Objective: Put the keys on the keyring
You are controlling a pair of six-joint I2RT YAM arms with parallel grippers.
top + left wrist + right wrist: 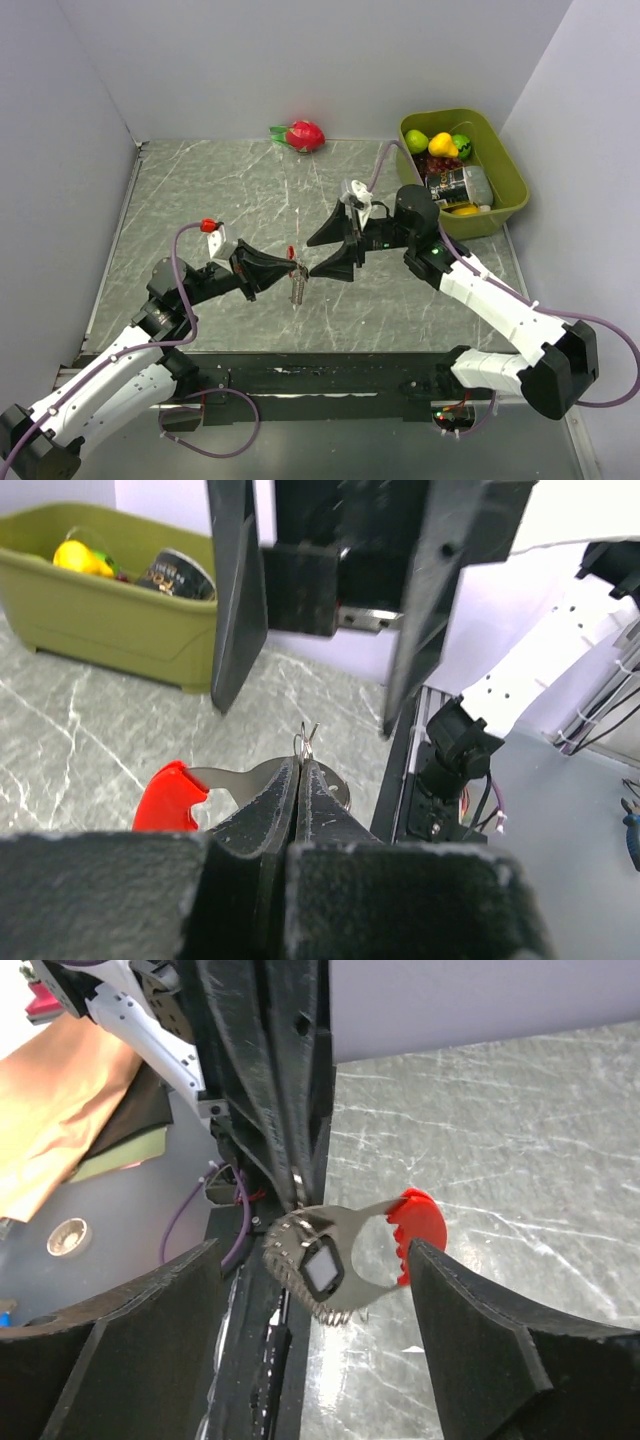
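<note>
My left gripper (290, 268) (300, 767) is shut on the keyring (296, 272) and holds it above the middle of the table. In the left wrist view its red loop (170, 795) and silvery metal (235, 777) stick out to the left of the closed tips. In the right wrist view the keyring (375, 1255) hangs between the spread fingers of my right gripper (315, 1250) (311, 259), which is open and touches nothing. A tiny dark piece (322, 1265) sits against the silvery bunch; it may be a key. No other key shows.
A green bin (510, 190) with fruit and a can stands at the back right. A red dragon fruit (303, 134) lies at the far edge by the back wall. Grey walls close in the left, back and right sides.
</note>
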